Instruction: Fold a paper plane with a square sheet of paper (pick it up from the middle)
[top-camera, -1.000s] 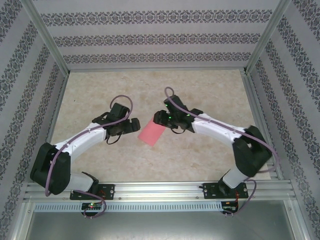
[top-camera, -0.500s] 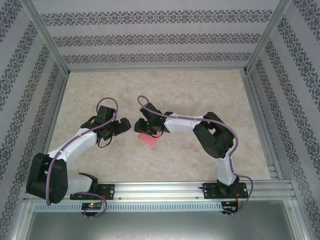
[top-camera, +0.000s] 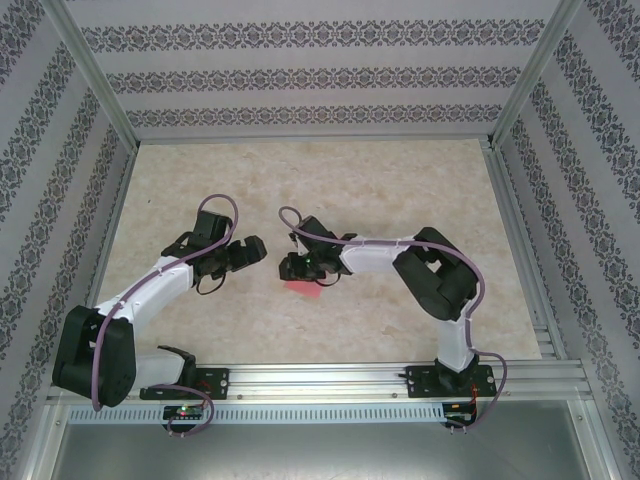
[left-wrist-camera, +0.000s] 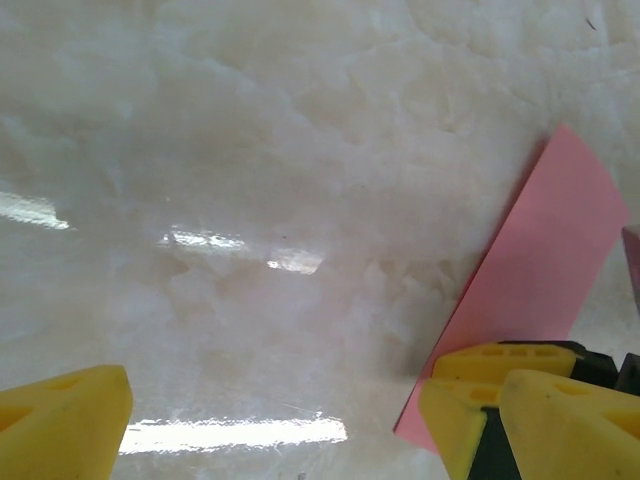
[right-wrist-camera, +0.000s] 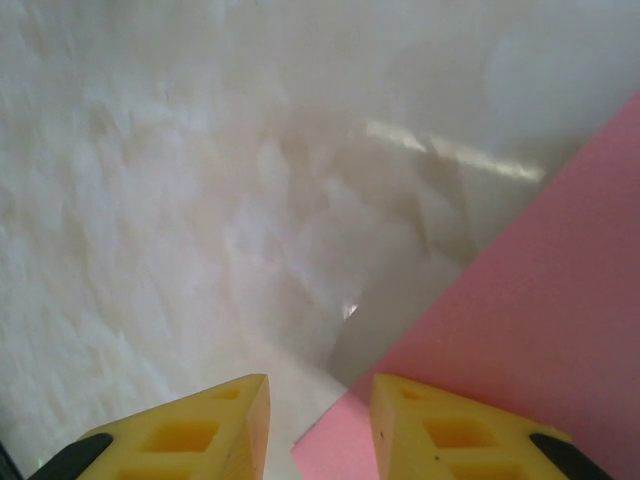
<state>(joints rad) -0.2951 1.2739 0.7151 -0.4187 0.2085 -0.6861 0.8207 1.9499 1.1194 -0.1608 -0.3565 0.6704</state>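
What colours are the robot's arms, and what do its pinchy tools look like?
The left arm and right arm are smooth white tubes joined by chunky black joints. A thin purple cable loops along each arm. The left tool and right tool are black, and their fingers are bright yellow wedges with little hollows in them.

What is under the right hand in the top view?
The pink paper is beneath the right hand. A strip of it shows at the hand's near side. The rest of the sheet is hidden by the hand.
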